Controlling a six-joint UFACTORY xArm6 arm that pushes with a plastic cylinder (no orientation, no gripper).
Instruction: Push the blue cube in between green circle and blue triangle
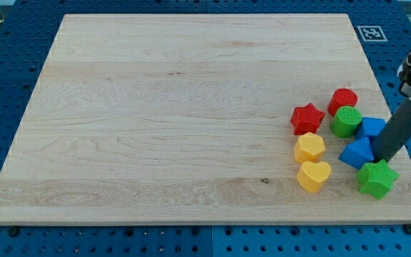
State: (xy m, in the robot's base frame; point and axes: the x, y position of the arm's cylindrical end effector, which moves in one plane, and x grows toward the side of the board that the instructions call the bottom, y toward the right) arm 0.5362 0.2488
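Observation:
The blue cube (371,128) sits near the board's right edge, partly hidden behind my rod. The green circle (346,121) touches it on the view's left. The blue triangle (356,153) lies just below the cube, touching it. My tip (384,157) rests at the triangle's right side, below the cube and just above the green star (376,178).
A red circle (343,99) lies above the green circle. A red star (307,118), a yellow hexagon (310,147) and a yellow heart (313,175) stand in a column at the cluster's left. The wooden board's right edge (398,128) is close.

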